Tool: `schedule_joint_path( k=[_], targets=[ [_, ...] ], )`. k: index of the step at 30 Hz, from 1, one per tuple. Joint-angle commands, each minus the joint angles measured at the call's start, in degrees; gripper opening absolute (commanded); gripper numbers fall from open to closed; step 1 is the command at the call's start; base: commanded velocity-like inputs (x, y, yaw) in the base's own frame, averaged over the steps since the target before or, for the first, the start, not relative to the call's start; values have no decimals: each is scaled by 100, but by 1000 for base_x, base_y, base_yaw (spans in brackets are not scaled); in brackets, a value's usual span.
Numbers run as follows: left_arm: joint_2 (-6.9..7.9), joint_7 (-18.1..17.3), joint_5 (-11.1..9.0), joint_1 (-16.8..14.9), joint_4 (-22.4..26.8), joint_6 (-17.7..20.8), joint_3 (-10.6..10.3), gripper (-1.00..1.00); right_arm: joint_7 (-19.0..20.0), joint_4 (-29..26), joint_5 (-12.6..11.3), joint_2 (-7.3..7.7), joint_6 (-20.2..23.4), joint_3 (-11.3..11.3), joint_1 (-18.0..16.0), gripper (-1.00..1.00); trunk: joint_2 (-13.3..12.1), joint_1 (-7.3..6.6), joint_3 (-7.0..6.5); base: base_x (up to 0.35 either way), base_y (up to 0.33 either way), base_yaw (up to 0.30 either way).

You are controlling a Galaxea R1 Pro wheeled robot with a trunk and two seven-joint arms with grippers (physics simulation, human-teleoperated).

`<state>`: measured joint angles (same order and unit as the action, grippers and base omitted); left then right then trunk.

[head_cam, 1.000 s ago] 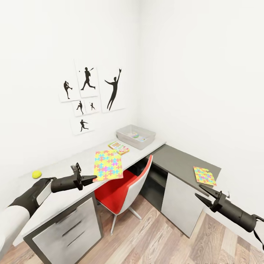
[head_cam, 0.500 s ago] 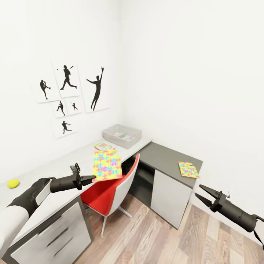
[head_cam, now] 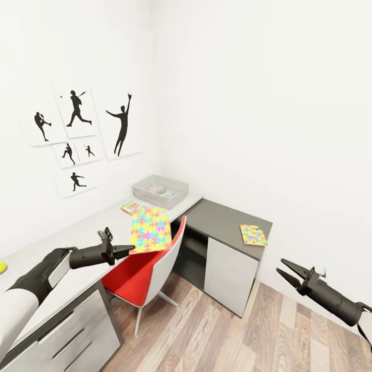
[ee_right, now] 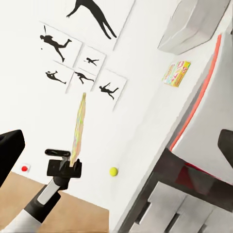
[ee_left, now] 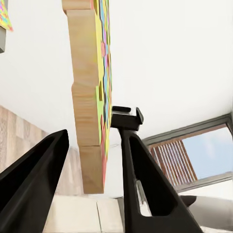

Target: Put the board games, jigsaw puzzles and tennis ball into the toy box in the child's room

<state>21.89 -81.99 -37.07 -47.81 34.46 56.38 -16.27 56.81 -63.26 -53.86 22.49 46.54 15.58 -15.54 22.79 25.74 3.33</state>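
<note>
At the far left of the head view, the tennis ball sits on the pale tabletop, right at the picture's edge; in the right wrist view it shows as a small yellow-green dot. The left pincer reaches over the tabletop's front edge, clamped on the near edge of a jigsaw puzzle that it holds up in the air above the red chair. The left wrist view shows the puzzle's wooden edge caught between the two dark fingers. On the wall hang black baseball-player pictures. Behind the held puzzle a board game lies flat on the tabletop, and just past it stands the toy box, with colourful flat things inside. Further right, the second jigsaw puzzle rests on the dark grey corner desk, near its front edge. At the far right, the right pincer hangs over the wood-plank floor, its fingers spread apart and holding nothing.
</note>
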Motion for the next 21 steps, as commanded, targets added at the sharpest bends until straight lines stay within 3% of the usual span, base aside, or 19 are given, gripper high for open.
schedule_joint_path(
  k=[1,5,7,14,21],
  targets=[
    [10,-28,-11,0,113,57,-35,-100,23,-285,-10,1,22,-6,91,100,13,4,14,0,0,-4],
    [13,-32,-11,21,473,63,-41,-100,31,-2061,-10,-1,46,-16,768,100,13,4,14,0,0,-1],
    [10,-35,-11,24,622,70,-42,-100,12,-2500,-16,-3,49,-10,1020,100,13,4,14,0,0,0],
    [1,-25,-8,29,1421,105,-32,-100,-75,-2592,-20,-7,12,19,1193,100,13,4,14,0,0,0],
    [13,-19,3,43,1567,77,-42,-100,-223,-2578,-31,-23,-35,17,1208,100,13,4,14,5,0,0]
  ],
)
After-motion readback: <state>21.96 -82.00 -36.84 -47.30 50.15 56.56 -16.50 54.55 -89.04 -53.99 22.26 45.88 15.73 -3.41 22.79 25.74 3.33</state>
